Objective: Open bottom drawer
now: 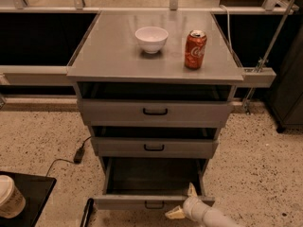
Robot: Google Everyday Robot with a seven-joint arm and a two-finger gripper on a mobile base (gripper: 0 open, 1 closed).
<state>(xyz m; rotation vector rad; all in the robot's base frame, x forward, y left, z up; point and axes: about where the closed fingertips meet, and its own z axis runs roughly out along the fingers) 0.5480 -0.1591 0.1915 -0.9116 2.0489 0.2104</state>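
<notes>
Though the grey metal bottom drawer (137, 202), black-handled, stands pulled out at lower centre, the cream two-finger gripper (182, 201) sits at its front panel's right end. Its spread fingers (191, 190) straddle that panel, which runs leftward.

The pincer (180, 201), at the bottom drawer (123, 202) and its right front corner, has two pale cream tapered fingers (191, 190), spread apart, on a smooth, rounded white arm (208, 214).
</notes>
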